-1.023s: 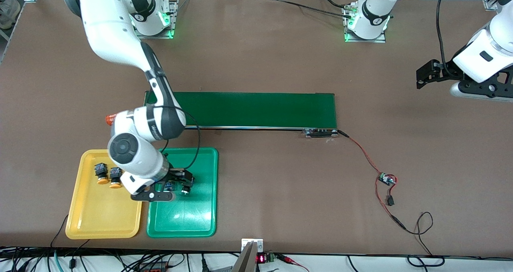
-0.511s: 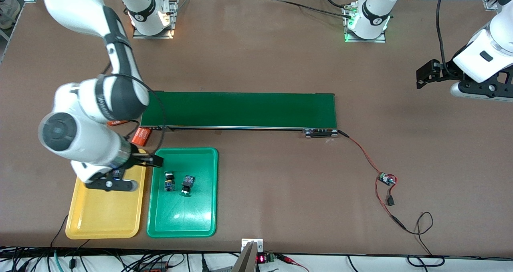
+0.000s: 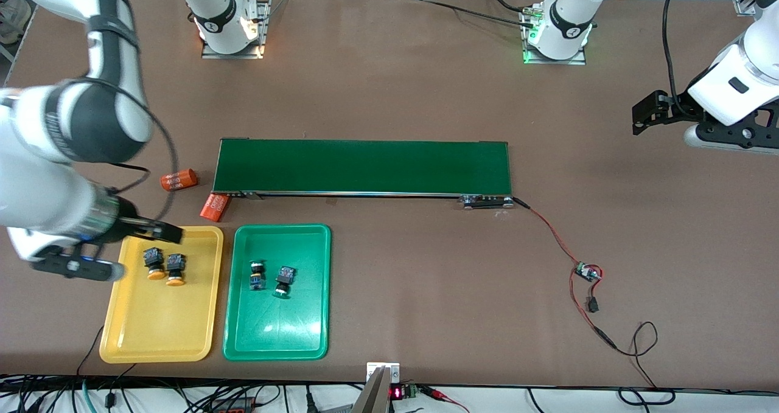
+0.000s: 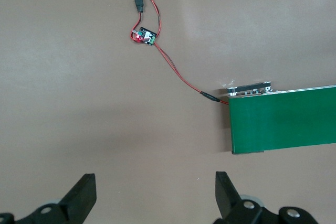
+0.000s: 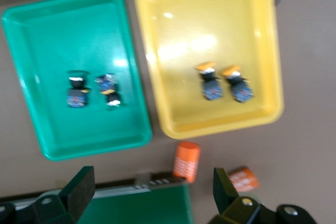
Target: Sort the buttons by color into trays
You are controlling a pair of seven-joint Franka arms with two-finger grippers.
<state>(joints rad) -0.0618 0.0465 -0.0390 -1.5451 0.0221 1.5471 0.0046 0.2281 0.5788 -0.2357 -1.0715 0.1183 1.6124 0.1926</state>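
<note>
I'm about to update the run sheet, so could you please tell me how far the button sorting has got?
It looks finished. Both yellow-capped buttons lie in the yellow tray, both green-capped ones in the green tray. Nothing is in hand: the right hand hangs open at the yellow tray's edge, the left hand waits open. No buttons remain outside.

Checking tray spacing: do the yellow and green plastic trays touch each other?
Apart. The front view shows a strip of brown table between the shallow yellow plastic tray and green plastic tray.

Two buttons [image 5: 223, 82] in yellow tray [image 5: 210, 3], two in green tray [image 5: 58, 30]
</note>
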